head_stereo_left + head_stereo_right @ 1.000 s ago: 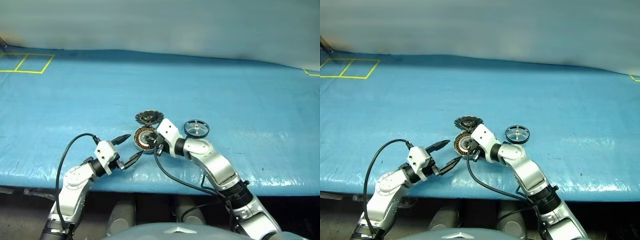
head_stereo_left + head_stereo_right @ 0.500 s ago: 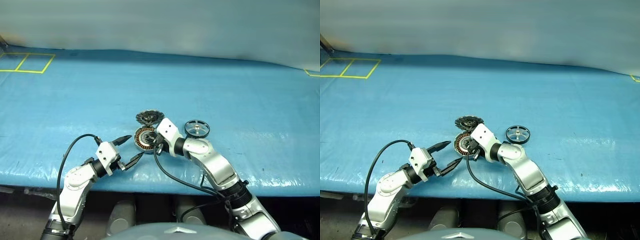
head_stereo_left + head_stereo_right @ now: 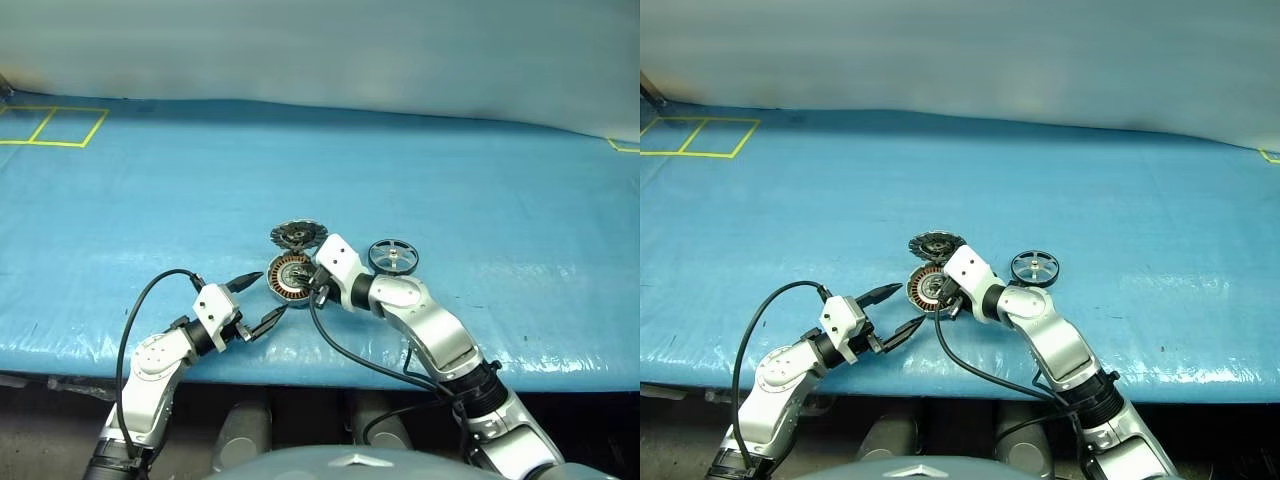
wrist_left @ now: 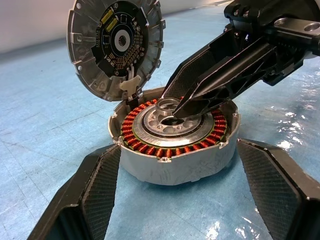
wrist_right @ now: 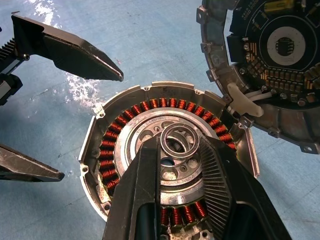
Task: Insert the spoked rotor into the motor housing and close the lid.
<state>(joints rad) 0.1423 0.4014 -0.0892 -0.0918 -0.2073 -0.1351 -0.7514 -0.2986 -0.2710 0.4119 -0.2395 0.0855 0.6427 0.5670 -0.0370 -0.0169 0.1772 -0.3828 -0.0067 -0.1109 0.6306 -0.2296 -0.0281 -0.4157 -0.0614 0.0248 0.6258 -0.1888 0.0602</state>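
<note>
The motor housing (image 3: 288,277) lies on the blue mat with its copper windings (image 5: 107,160) facing up. Its lid (image 3: 298,235) stands hinged open at the far edge, circuit face showing. My right gripper (image 5: 180,145) reaches down onto the silver hub, its fingertips shut on a small ring (image 5: 181,135) at the hub's centre. I cannot tell whether that ring is loose or part of the hub. My left gripper (image 3: 268,293) is open on the housing's near-left side, one finger (image 4: 100,190) on each flank, touching nothing. The spoked rotor (image 3: 393,257) lies flat to the right of the housing.
The blue mat (image 3: 500,180) stretches wide on all sides. Yellow tape lines (image 3: 55,125) mark the far left corner. The table's front edge (image 3: 560,355) runs just below the arms. A black cable (image 3: 345,355) loops from my right wrist.
</note>
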